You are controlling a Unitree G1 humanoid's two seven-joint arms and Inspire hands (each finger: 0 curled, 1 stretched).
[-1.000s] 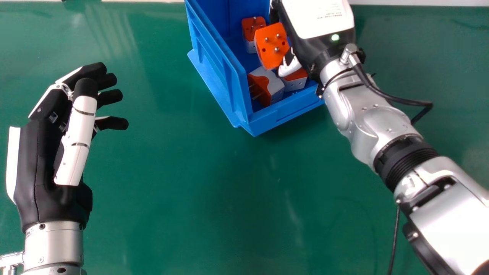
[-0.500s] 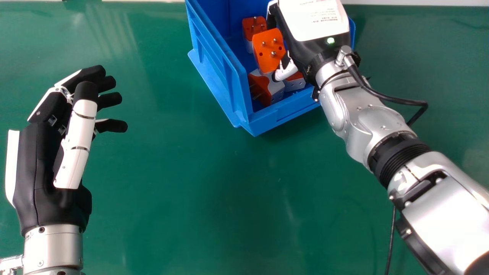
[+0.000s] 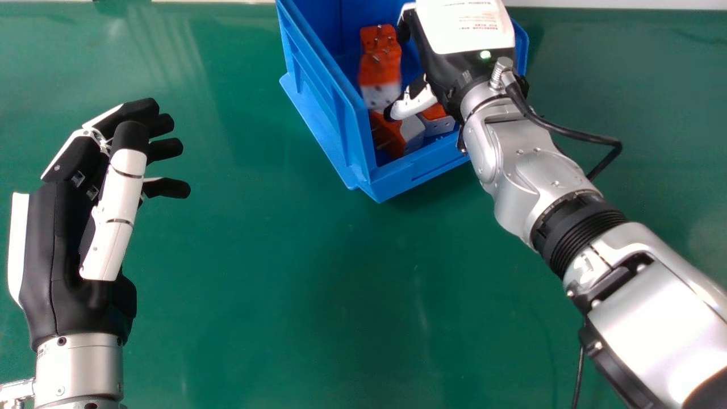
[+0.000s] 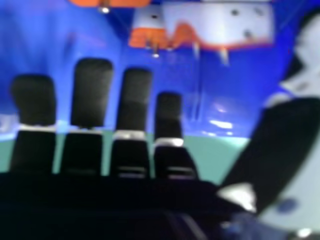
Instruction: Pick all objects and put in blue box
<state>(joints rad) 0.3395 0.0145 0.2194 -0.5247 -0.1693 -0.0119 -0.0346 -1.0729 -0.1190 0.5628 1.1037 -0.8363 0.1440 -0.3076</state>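
In the head view my right hand (image 3: 446, 71) hangs over the blue box (image 3: 409, 177), open. Just beside its thumb is a slightly blurred orange-and-white plug adapter (image 3: 380, 71), inside the box outline and free of the fingers; whether it rests on anything cannot be told. Around it lie a back adapter (image 3: 371, 35), a front adapter (image 3: 413, 134) and a right adapter (image 3: 437, 125). In the right hand view my right hand (image 4: 92, 92) has straight fingers, with white-and-orange adapters (image 4: 220, 24) beyond them against blue plastic. My left hand (image 3: 57, 244) is open over the table at the left.
The green table (image 3: 272, 295) extends around the box. A black cable (image 3: 568, 133) loops off my right wrist, and my silver right forearm (image 3: 545, 176) crosses the table's right side. A pale edge (image 3: 613, 3) runs along the far side.
My right hand has moved slightly left and its hold has opened. The adapter, held by it earlier, has left the fingers, shifted left and tipped so its white side shows. The left hand barely moved.
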